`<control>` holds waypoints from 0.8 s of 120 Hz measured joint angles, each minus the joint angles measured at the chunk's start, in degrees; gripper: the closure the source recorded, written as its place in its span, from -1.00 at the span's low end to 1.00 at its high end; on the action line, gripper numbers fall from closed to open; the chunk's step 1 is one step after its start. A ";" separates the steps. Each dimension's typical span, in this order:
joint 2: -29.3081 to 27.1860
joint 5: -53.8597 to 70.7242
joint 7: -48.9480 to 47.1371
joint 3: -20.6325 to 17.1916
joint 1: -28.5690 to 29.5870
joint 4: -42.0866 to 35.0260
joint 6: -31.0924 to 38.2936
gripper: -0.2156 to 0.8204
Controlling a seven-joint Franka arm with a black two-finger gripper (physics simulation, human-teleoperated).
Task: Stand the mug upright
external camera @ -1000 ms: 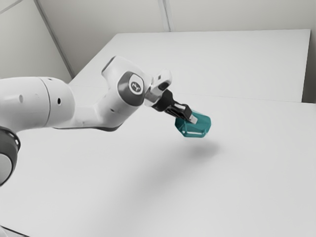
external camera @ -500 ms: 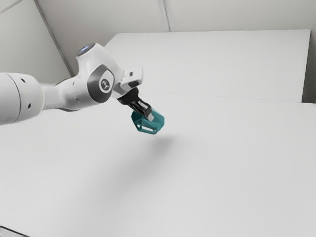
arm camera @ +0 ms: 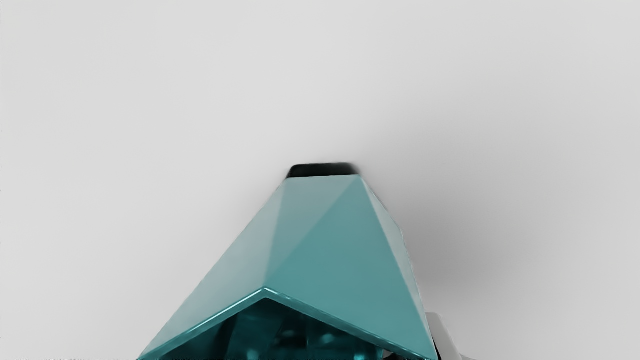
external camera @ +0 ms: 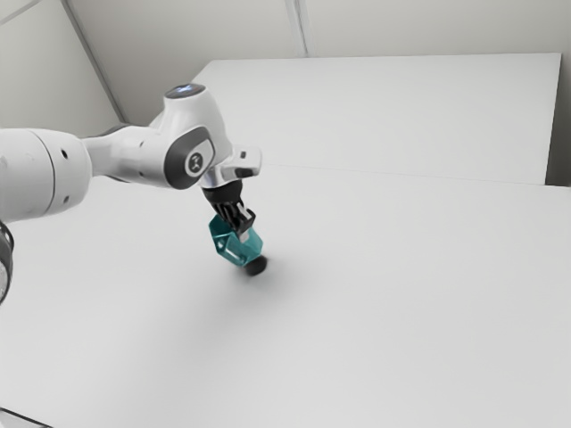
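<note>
Held the teal mug point(external camera: 226, 245) clamped in the gripper point(external camera: 245, 230), tilted, with its mouth toward the hand and its far end low by the white table point(external camera: 401, 312). Saw a dark patch point(external camera: 256, 266) right at that end, and a pale wall point(external camera: 223, 27) well apart, beyond the table.

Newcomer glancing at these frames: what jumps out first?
Probably the teal, faceted mug, the one strong color here, tilted in the tool over the pale table. Next, the dark patch at the mug's narrow end, which could be a shadow or part of the mug. Then the white arm, coming in from the exterior view's left.
</note>
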 joint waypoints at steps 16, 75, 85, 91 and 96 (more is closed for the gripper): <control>1.26 2.09 -1.82 -0.02 0.85 1.35 -0.90 0.93; 9.38 7.00 -7.18 -0.26 1.48 6.43 -1.31 0.93; 9.66 6.93 -7.78 -0.26 1.48 6.50 -1.31 0.93; 9.74 6.91 -8.10 -0.26 1.48 6.51 -1.30 0.94; 9.76 6.84 -8.27 -0.25 1.48 6.50 -1.32 0.81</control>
